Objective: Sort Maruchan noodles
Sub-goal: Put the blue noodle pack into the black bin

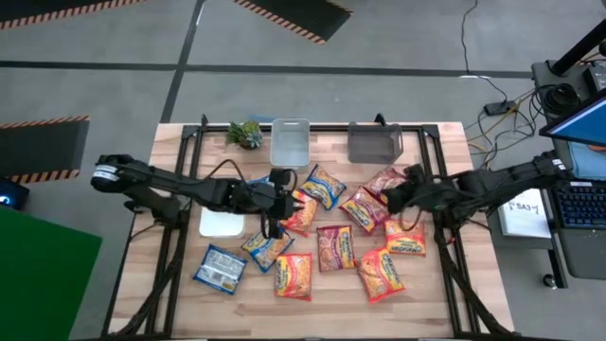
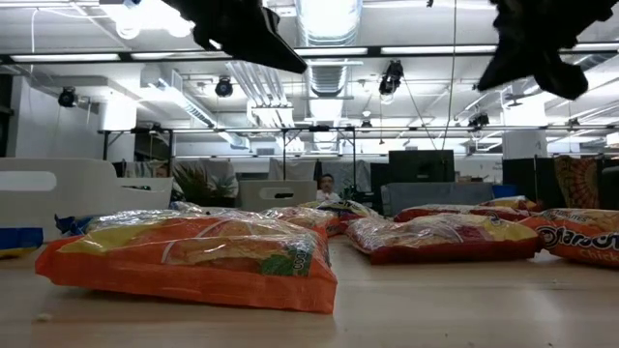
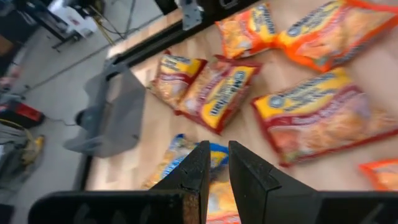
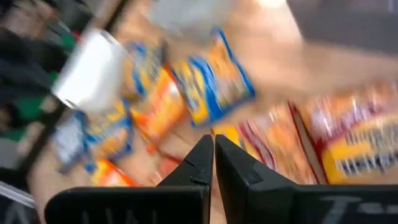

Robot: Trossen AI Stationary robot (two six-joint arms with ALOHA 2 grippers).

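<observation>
Grey floor (image 1: 114, 38), striped hazard mats (image 1: 294, 17); ceiling strip lights (image 2: 435, 48).

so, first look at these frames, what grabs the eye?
The spread of noodle packets over the middle and right of the wooden table, orange, red and blue-yellow mixed. Both arms hang above it, the left gripper over the packets left of centre and the right gripper over the red ones on the right, neither holding anything. Along the far edge sit a clear bin, a grey bin and a small plant.

noodle packets (image 3: 323, 118), grey bin (image 3: 115, 115), empty end effector (image 3: 216, 163)
</observation>
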